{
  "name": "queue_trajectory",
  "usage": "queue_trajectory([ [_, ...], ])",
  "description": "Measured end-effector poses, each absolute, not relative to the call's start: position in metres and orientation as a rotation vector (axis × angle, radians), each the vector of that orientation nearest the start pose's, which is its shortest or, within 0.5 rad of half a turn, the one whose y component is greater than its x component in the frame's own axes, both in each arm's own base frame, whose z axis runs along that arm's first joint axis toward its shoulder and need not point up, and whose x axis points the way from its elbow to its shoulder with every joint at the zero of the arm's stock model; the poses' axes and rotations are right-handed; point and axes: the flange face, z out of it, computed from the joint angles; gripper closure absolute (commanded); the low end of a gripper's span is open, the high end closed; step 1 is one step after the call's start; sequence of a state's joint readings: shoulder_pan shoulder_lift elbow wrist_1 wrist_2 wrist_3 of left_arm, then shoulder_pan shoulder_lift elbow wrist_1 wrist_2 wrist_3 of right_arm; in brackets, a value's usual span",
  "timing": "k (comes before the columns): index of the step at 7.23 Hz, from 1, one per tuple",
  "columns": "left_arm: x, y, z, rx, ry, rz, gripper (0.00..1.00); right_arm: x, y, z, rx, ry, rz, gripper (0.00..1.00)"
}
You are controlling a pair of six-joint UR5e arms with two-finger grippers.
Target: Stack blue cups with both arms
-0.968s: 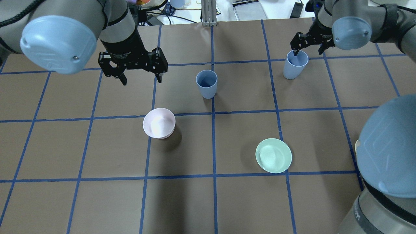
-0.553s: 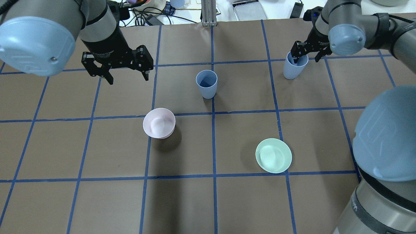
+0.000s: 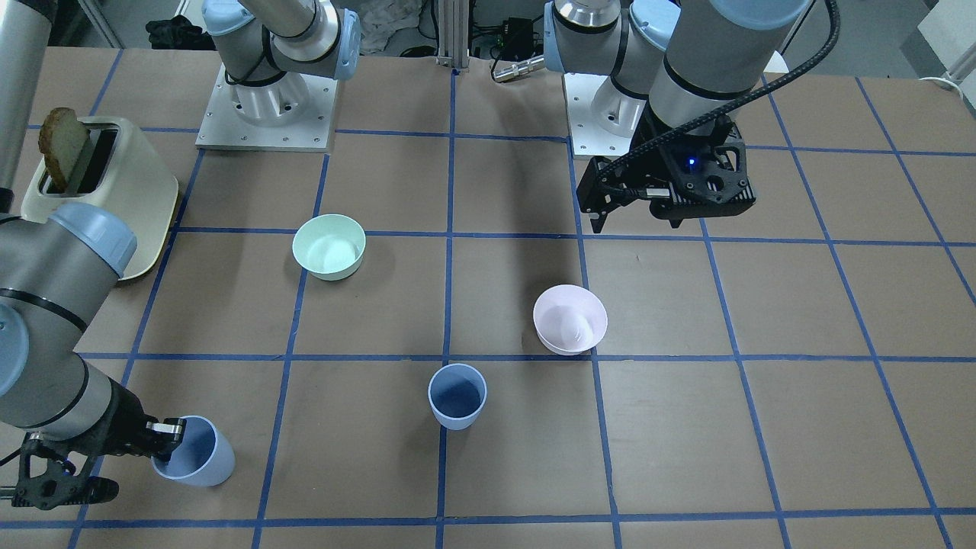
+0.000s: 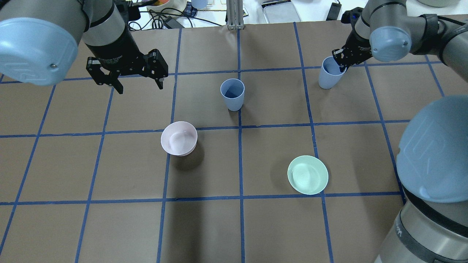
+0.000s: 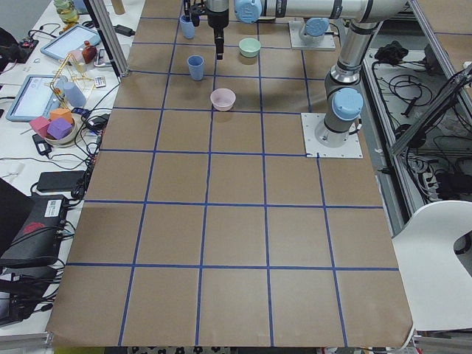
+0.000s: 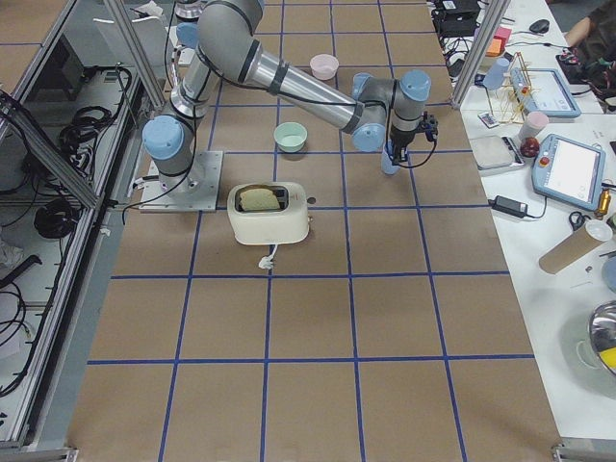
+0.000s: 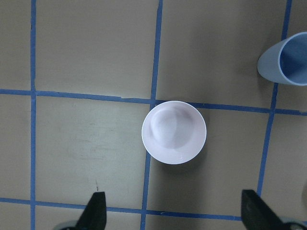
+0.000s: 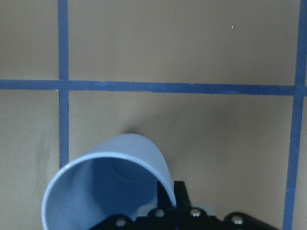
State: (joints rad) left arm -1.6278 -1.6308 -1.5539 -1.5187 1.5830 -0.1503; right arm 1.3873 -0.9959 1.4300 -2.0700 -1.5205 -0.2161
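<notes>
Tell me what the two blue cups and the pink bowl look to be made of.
The middle blue cup and the outer blue cup: probably moulded plastic, matte to satin; even pastel colour, thin rim, soft highlights. The pink bowl: likely the same kind of plastic, slightly glossier; a broad pale sheen sits inside it. Melamine or similar cannot be ruled out.

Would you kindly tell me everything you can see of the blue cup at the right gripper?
The blue cup is a small, pale periwinkle tumbler, handleless and tapered toward its base, seemingly smooth plastic, empty inside. It sits open end up on the brown table, far out on the robot's right. The right gripper pinches its rim wall, one finger inside and one outside. Nothing else touches it.
</notes>
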Motion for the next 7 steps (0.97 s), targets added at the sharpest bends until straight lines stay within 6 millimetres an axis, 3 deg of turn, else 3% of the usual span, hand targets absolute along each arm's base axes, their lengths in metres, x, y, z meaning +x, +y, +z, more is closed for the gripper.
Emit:
queue_trajectory([
  [2, -0.161, -0.509, 0.471, -0.146, 3.127, -0.017, 0.0, 0.017, -0.704, 0.284, -0.052, 3.096, -0.125, 1.0],
  [3, -0.161, -0.509, 0.472, -0.146, 3.127, -0.019, 0.0, 0.034, -0.704, 0.304, -0.052, 3.091, -0.123, 1.0],
  [5, -0.161, -0.509, 0.473, -0.148, 3.127, -0.024, 0.0, 0.109, -0.701, 0.35, -0.017, 3.083, -0.084, 1.0],
  [7, -0.16, -0.509, 0.474, -0.149, 3.127, -0.026, 0.0, 0.211, -0.68, 0.386, 0.091, 3.082, -0.068, 1.0],
])
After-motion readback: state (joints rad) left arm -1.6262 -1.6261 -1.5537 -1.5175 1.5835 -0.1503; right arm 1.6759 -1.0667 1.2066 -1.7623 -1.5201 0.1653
